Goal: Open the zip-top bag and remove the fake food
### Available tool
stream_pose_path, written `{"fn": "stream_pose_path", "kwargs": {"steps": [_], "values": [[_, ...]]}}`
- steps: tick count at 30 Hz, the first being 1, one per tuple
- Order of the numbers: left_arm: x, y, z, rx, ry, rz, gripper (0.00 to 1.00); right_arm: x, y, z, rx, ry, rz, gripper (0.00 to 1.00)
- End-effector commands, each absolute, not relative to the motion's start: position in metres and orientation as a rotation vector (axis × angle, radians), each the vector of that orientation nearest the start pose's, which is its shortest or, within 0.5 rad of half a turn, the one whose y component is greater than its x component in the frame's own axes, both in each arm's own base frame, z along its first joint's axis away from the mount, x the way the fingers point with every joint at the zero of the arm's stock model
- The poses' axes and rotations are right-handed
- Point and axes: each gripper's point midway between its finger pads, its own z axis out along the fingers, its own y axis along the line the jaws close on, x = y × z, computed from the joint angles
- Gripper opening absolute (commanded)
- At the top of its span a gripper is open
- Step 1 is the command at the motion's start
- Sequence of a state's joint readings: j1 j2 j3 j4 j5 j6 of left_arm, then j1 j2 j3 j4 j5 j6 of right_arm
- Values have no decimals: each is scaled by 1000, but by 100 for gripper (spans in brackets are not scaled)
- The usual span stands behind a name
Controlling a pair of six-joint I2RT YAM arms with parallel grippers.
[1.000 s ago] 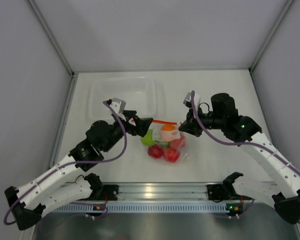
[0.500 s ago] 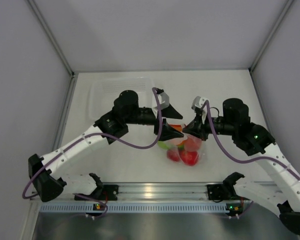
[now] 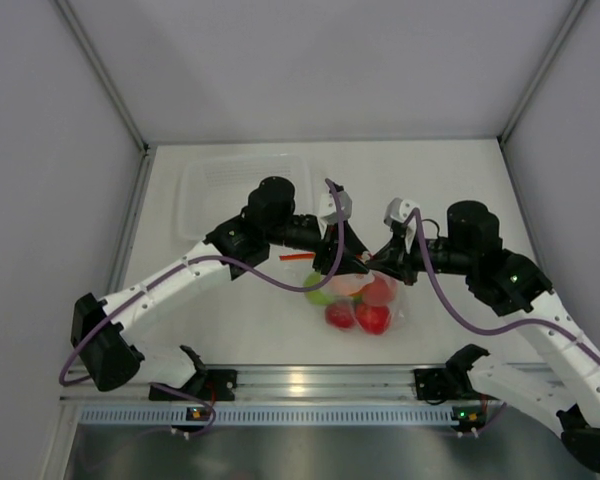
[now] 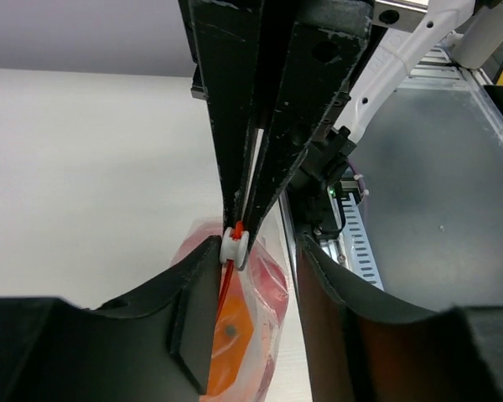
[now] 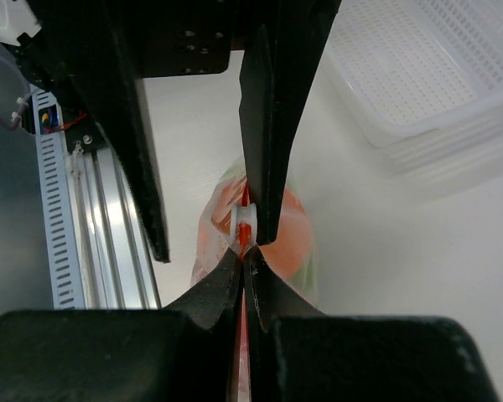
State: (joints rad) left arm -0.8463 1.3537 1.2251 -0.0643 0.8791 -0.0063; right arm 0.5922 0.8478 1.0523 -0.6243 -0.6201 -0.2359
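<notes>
White tabletop (image 3: 460,180), grey walls (image 3: 300,60) on three sides.

Seeing right hand (image 5: 243,256) pinched flat on the orange-red zipper strip (image 4: 225,285) of the zip-top bag (image 3: 392,300), holding the mouth up. Seeing left hand (image 4: 256,247) part spread, fingers straddling the white slider (image 4: 235,244), not clamped on it from what shows.

Puts the bag between both hands, about mid-tabletop, slightly toward the near edge. Can't tell whether its bottom rests on the surface. Fake food (image 3: 372,318) all inside, red, green and orange pieces bunched low. Clear tub (image 3: 245,185) off at the far-left corner, well apart.

Risks, as judged:
- Could miss the slider: tiny target, packed tight against the right hand's fingers (image 4: 310,100). Likely to nip film or hit the other hand instead.
- Could yank the strip out of the right pinch if tugged before a firm close; would drop the bag.
- Could stretch or tear film if pulled off the zipper line.
- Could spill round fruit once open; would roll toward the near-edge rail (image 3: 310,380).
</notes>
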Motion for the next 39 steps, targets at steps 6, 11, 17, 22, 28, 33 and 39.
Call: {"fn": "stream_pose_path", "kwargs": {"steps": [6,11,17,22,28,33,39], "values": [[165,-378,344,1334,1279,-1338,31,163,229,306,-1185,1538,828,0],[164,-377,344,1316,1311,-1363,20,163,230,305,-1184,1540,833,0],[162,-375,331,1322,1341,-1379,0,167,231,307,-1153,1514,825,0],[159,-360,310,1323,1372,-1352,0,166,229,318,-1106,1440,814,0],[156,-340,295,1332,1379,-1351,0,166,225,326,-1091,1442,797,0],[161,-331,271,1294,1457,-1310,0,168,220,334,-1060,1447,767,0],[169,-311,238,1209,1572,-1209,0,184,201,348,-931,1476,642,0]]}}
